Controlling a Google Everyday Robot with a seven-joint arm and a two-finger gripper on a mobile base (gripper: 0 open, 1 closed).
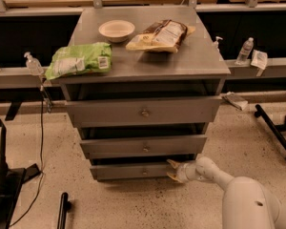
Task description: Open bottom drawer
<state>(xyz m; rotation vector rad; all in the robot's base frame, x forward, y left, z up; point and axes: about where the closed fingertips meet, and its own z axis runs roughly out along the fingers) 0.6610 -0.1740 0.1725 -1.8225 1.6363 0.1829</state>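
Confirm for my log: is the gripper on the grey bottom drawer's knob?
No, the gripper is at the right end of the grey metal bottom drawer, off its knob.

- Gripper (pixel 173 171), lower centre-right, at the right end of the bottom drawer (pixel 133 171): contact indiscernible.
- Drawer interior: hidden in shadow.
- Robot arm (pixel 248 202): cut by lower right corner.
- Green bag (pixel 78 60) print: illegible.
- Black stand (pixel 2 175): cut by left edge.

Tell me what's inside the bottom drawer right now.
Nothing inside shows. Only the bottom drawer front and its knob are visible; the middle drawer overhangs the dark gap above. The claw is at its right end.
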